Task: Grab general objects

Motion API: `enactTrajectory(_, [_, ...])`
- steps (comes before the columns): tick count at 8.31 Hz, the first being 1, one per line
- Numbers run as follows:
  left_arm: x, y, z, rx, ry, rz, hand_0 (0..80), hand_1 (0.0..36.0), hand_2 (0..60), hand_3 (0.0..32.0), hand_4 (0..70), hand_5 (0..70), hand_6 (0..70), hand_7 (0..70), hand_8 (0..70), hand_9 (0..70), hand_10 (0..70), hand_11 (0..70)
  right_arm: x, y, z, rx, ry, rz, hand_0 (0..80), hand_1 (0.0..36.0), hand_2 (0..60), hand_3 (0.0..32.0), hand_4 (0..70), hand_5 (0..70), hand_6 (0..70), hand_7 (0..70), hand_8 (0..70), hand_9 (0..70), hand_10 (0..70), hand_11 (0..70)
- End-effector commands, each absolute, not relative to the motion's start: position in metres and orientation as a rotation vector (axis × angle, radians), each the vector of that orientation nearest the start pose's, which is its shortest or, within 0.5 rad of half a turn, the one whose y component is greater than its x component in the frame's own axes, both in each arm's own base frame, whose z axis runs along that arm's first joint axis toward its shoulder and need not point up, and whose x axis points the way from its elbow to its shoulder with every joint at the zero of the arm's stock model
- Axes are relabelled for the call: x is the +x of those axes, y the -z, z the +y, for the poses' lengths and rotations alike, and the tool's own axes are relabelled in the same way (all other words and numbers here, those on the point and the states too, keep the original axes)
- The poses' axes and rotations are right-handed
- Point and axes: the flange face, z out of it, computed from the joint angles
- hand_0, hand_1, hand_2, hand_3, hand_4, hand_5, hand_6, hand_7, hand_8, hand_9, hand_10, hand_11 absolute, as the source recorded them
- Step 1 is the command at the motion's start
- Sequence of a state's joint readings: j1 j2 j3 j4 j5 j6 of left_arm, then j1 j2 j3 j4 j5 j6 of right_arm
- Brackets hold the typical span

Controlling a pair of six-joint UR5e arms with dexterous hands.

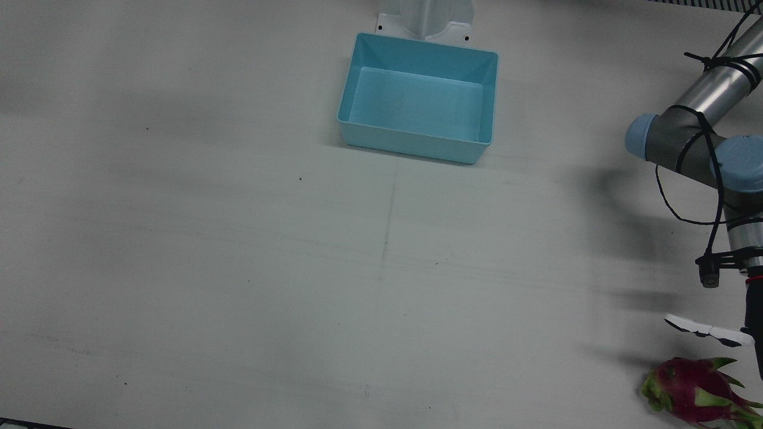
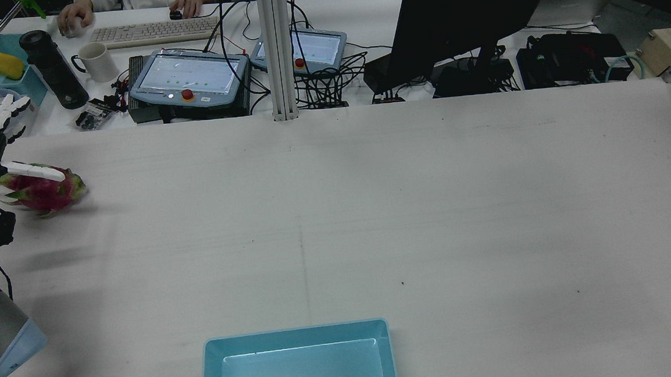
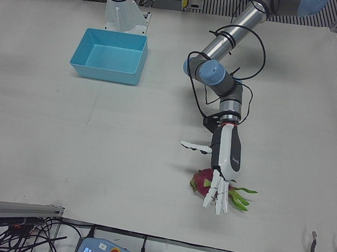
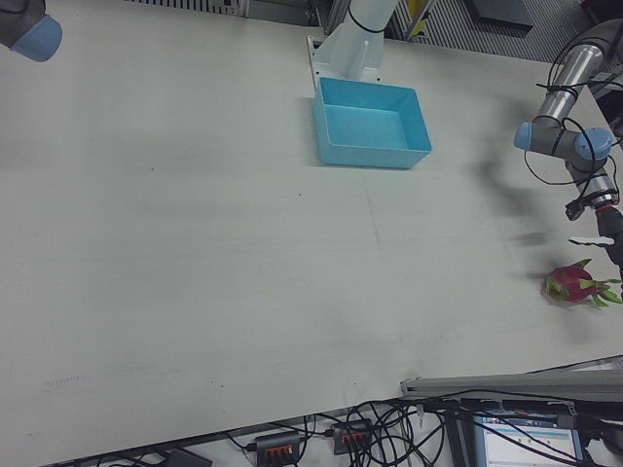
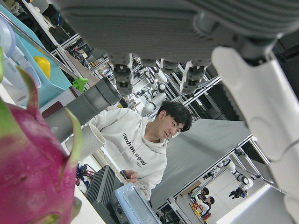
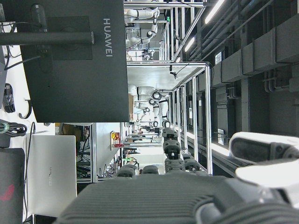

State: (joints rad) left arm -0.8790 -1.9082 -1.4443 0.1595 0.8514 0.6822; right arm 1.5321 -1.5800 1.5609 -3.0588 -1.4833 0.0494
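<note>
A pink dragon fruit [image 3: 201,178] with green scales lies near the table's operator-side edge, also seen in the front view [image 1: 691,387], the rear view [image 2: 47,194] and the right-front view [image 4: 569,284]. My left hand [image 3: 223,171] hangs just over it, open, fingers spread and pointing past the fruit, thumb [image 1: 706,329] out to the side. Whether it touches the fruit I cannot tell. The left hand view has the fruit [image 5: 28,172] filling its lower left. My right hand [image 6: 187,198] shows only in its own view, away from the table, holding nothing.
An empty light-blue bin [image 1: 417,53] stands by the robot's pedestal, also seen in the left-front view [image 3: 106,74]. Beyond the table's far edge are teach pendants [image 2: 189,75], a keyboard, a mug, a monitor [image 2: 459,18] and a seated person [image 5: 140,149].
</note>
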Motion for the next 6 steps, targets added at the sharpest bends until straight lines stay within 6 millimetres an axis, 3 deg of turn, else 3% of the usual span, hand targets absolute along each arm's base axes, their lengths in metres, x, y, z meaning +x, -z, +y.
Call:
enactTrajectory(1, [0.2322, -0.5775, -0.5922, 0.666, 1.833, 1.886, 48.6, 13.3, 0.0, 0.0, 0.8, 13.0, 0.0, 7.1, 0.0, 0.0, 1.2, 3.6, 0.1230, -0.6886, -0.4986, 0.006, 2.101, 2.240, 0.0, 0.0, 0.0, 0.0, 0.0, 0.0, 0.0, 0.0, 0.0, 0.0, 0.0, 0.0])
enactTrajectory(6, [0.2322, -0.5775, -0.5922, 0.666, 1.833, 1.886, 48.5, 13.4, 0.0, 0.0, 1.1, 14.2, 0.0, 7.1, 0.0, 0.0, 1.4, 3.9, 0.1230, -0.6878, -0.4987, 0.006, 2.099, 2.241, 0.0, 0.0, 0.0, 0.0, 0.0, 0.0, 0.0, 0.0, 0.0, 0.0, 0.0, 0.0])
